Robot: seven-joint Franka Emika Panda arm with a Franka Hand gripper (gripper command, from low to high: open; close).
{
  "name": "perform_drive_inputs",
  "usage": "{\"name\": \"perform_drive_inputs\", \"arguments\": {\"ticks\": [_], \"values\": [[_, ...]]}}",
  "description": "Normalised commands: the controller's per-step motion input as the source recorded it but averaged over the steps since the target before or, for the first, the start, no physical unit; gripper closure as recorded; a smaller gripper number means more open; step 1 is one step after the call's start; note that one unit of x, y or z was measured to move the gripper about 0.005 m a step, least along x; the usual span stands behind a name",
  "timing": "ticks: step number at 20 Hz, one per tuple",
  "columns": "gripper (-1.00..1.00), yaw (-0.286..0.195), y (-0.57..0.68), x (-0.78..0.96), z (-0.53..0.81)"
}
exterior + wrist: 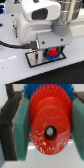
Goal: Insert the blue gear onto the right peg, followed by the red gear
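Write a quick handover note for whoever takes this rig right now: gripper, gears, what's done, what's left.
Gripper: shut on the red gear, fingers on either side of it.
Blue gear: lying on the grey plate, directly under the red gear; it looks seated, though the peg is hidden.
Red gear: low over the blue gear in the exterior view; seating cannot be confirmed.
Left: confirm the red gear is fully down, release, retract.

The white, glossy, rounded-shell robot arm (42, 15) ends in a grey boxy metal gripper (50, 50). A thick black cable (12, 45) runs from the gripper off to the left. In the wrist view, flat teal rubbery finger pads (21, 126) sit on dark grey fingers.
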Motion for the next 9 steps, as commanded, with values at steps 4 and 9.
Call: {"name": "perform_drive_inputs", "arguments": {"ticks": [4,9], "values": [[-1.0,0.0,0.11,0.05,0.34],[-1.0,0.0,0.12,0.0,0.68]]}}
